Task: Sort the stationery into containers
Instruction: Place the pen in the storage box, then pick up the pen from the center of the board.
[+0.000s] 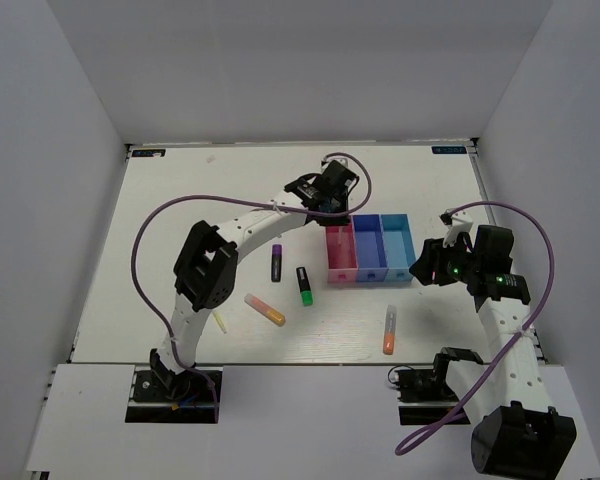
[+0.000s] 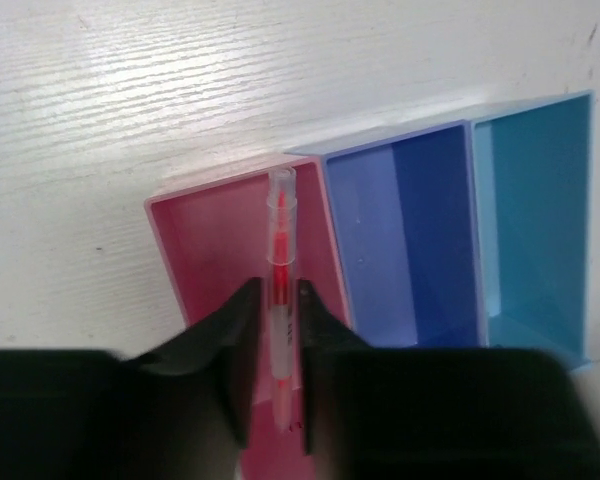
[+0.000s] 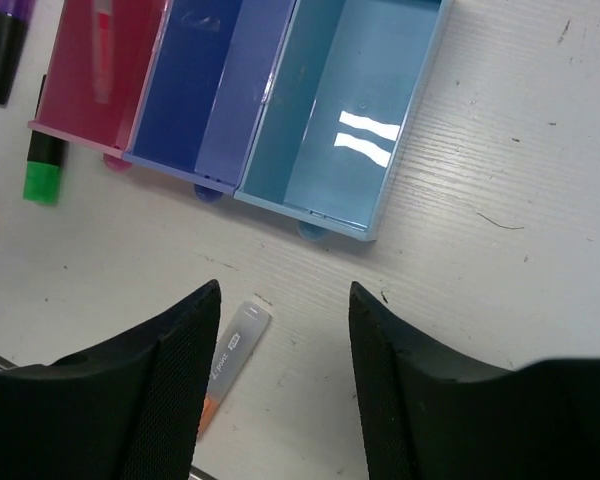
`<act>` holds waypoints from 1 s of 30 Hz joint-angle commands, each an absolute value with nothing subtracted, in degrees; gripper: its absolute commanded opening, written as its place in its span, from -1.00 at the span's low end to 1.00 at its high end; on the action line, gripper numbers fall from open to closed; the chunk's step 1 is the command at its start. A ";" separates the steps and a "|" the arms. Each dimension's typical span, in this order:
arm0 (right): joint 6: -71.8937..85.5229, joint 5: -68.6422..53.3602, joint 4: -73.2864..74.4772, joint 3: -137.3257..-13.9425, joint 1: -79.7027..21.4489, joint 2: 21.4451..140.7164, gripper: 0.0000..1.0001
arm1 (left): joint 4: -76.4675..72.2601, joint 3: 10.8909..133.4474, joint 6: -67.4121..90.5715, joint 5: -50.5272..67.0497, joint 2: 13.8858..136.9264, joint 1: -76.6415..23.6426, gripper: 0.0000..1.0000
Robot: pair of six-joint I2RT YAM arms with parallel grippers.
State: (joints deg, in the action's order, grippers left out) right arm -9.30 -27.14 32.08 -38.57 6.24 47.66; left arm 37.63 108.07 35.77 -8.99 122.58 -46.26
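left wrist view: my left jaws have just let go of the thin pink pen (image 2: 280, 240) over the pink bin (image 2: 205, 250), at 9 o'clock from the dark blue bin (image 2: 400, 230). my right jaws are gaping wide, empty.

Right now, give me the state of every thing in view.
left gripper, opening, the pink pen just let go over the pink bin.
right gripper, open, empty.
dark blue bin, empty.
light blue bin, empty.
purple-capped marker, capped, on the table.
green-capped marker, capped, on the table.
orange marker, on the table.
grey-orange marker, on the table.
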 commanded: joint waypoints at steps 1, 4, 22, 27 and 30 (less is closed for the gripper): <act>-9.49 -27.07 31.82 -39.90 6.42 47.11 0.16 | 35.51 106.18 36.83 -10.55 119.98 -46.76 -0.22; -9.67 -27.25 31.82 -39.90 6.24 47.20 0.19 | 36.21 106.43 36.04 -10.63 119.09 -46.76 0.00; -12.39 -31.03 34.98 -40.87 6.07 48.96 -0.48 | 45.36 42.91 48.25 -21.81 64.71 -31.59 0.09; -12.04 -30.85 34.37 -40.69 6.24 48.95 -0.54 | 44.65 37.88 46.41 -18.63 65.56 -23.57 0.01; -11.78 -29.97 34.19 -40.34 6.33 49.13 -0.54 | 43.42 37.88 45.62 -16.36 69.51 -21.11 0.03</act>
State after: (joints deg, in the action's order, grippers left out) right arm -11.77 -29.78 34.61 -38.89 6.24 49.12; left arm 46.09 37.17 45.74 -19.18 67.94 -23.14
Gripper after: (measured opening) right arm 0.232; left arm 0.515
